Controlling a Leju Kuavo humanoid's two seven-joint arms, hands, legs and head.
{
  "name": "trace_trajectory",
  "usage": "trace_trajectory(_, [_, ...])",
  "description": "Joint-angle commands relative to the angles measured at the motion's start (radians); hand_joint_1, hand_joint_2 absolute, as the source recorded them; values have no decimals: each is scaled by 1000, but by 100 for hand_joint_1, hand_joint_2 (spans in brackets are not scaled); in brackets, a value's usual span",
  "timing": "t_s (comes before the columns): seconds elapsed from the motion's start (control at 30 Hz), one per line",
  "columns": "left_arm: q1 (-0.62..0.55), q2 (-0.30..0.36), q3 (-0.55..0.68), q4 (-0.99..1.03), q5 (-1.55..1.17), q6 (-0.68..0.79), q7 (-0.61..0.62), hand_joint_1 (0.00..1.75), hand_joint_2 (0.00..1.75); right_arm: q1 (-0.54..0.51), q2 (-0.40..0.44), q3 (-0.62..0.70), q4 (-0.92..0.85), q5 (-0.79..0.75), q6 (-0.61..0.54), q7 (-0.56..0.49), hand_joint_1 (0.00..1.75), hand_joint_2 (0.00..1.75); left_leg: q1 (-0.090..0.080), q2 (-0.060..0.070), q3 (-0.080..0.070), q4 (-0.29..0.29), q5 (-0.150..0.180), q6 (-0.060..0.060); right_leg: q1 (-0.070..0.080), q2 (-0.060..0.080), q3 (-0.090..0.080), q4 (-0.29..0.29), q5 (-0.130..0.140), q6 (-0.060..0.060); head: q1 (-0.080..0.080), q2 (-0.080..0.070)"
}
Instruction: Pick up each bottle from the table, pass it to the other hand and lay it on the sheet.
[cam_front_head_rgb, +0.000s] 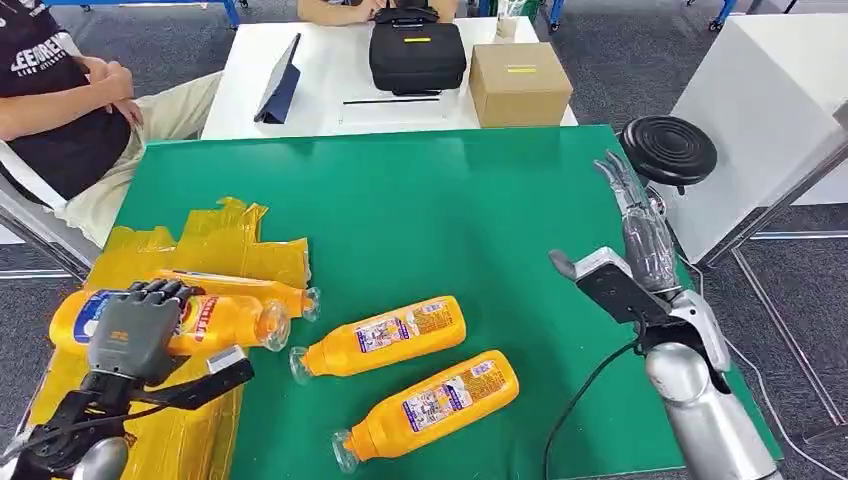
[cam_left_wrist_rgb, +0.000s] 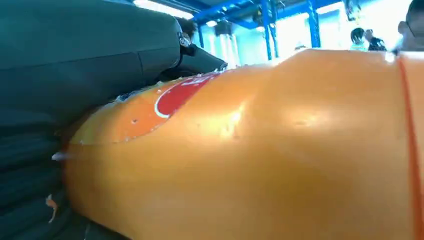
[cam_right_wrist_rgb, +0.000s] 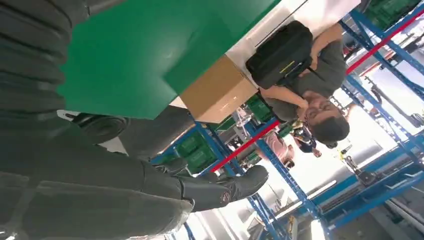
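Nearest, the left robot hand (cam_front_head_rgb: 135, 335) grasps an orange bottle (cam_front_head_rgb: 205, 322) over the yellow sheet (cam_front_head_rgb: 215, 245) at the surface's (cam_front_head_rgb: 450, 200) near left; the left wrist view confirms the grip (orange body pressed against the fingers). One bottle on the sheet (cam_front_head_rgb: 262, 289) already lies just beyond it. Two more, a middle bottle (cam_front_head_rgb: 385, 335) and a near bottle (cam_front_head_rgb: 432, 402), wait on the green. Over the right edge, the right robot hand (cam_front_head_rgb: 635, 225) is released, fingers spread. Judging by this, roughly half remains.
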Motion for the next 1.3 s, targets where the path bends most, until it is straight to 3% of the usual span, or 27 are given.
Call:
trace_trajectory(0.03, [-24, 11, -88, 61, 4, -28, 7, 175, 175, -7, 32, -5, 18, 8, 7, 5, 0, 175, 2, 3, 5, 1, -3, -5, 3, -1, 6, -1, -2, -3, 0, 0])
trace_trajectory(0.2, [-49, 8, -101, 102, 31, -51, 2, 175, 175, -32, 36, 11, 38, 10, 14, 17, 0, 175, 3, 4, 4, 0, -2, -6, 3, 0, 5, -1, -1, -4, 0, 0])
trace_trajectory(0.53, [-73, -5, -98, 227, 85, -70, 6, 175, 175, 10, 32, 27, 25, 14, 1, 11, 0, 175, 2, 2, 6, -1, -2, -5, 3, -2, 7, -3, -2, -3, 0, 0])
trace_trajectory(1.3, [-104, -37, -61, 323, 113, -36, 42, 175, 175, -21, 54, 63, 57, 32, -3, 16, 0, 175, 1, 3, 2, -1, -1, -3, 2, 0, 3, -2, 0, -2, 0, 0])
